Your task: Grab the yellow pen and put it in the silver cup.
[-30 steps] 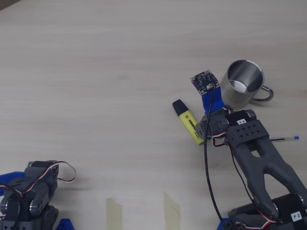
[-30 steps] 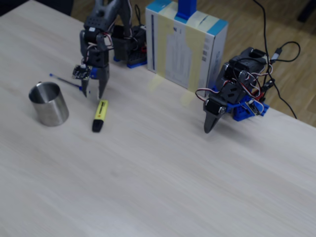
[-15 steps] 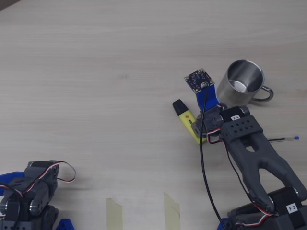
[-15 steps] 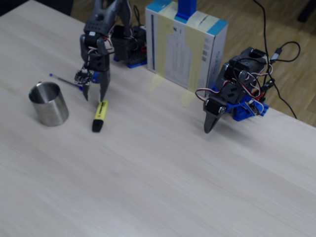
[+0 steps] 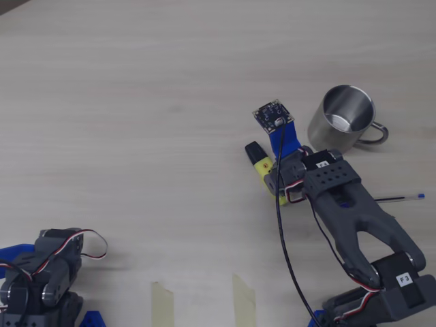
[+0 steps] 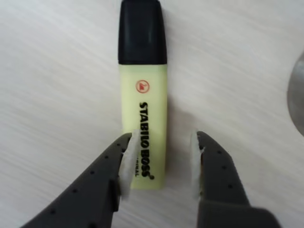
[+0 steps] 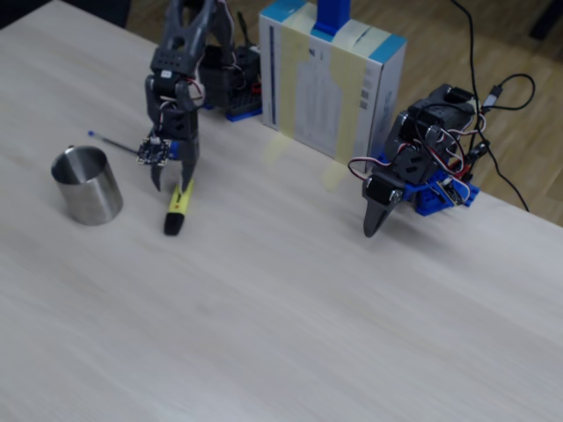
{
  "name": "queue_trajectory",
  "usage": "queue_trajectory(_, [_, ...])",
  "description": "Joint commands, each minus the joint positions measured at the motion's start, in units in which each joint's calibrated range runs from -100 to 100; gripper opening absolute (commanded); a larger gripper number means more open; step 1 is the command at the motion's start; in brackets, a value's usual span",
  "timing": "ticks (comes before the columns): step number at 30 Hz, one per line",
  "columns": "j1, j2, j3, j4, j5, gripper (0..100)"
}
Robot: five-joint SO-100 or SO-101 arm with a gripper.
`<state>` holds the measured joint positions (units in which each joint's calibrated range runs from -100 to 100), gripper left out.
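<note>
My gripper (image 6: 161,164): the two fingers stand apart, straddling the rear end of the yellow pen; in the wrist view the left pad sits at the pen's left edge, and the right pad is clear of it with bare table between. Nothing is clamped.

Yellow pen (image 6: 144,111): lies flat on the table, black cap pointing away from me, dark print running along its body. In the overhead view (image 5: 261,165) only its cap end shows beyond my wrist; in the fixed view (image 7: 179,207) it lies under my fingers with the cap toward the camera.

Silver cup (image 5: 344,127): stands upright and open, handle to the right in the overhead view, near the pen but apart from it. In the fixed view (image 7: 85,185) it stands left of the pen.

Blue pen (image 5: 402,198): thin, lying on the table beside my arm, right of it in the overhead view.

Second arm (image 7: 413,172): sits folded on the table, well apart.

Box (image 7: 330,83): stands upright behind me.
</note>
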<state>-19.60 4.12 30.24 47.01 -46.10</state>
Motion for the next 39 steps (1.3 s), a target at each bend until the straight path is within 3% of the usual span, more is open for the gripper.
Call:
queue_trajectory(1, [0.39, 0.73, -2.81, -0.87, 0.25, 18])
queue_trajectory(23, [1.93, 6.05, -5.43, -1.04, -0.28, 18])
queue_trajectory(28, [1.93, 8.87, -4.80, -7.06, 0.14, 18])
queue_trajectory(39, [2.47, 9.62, -4.80, -6.97, 0.19, 18])
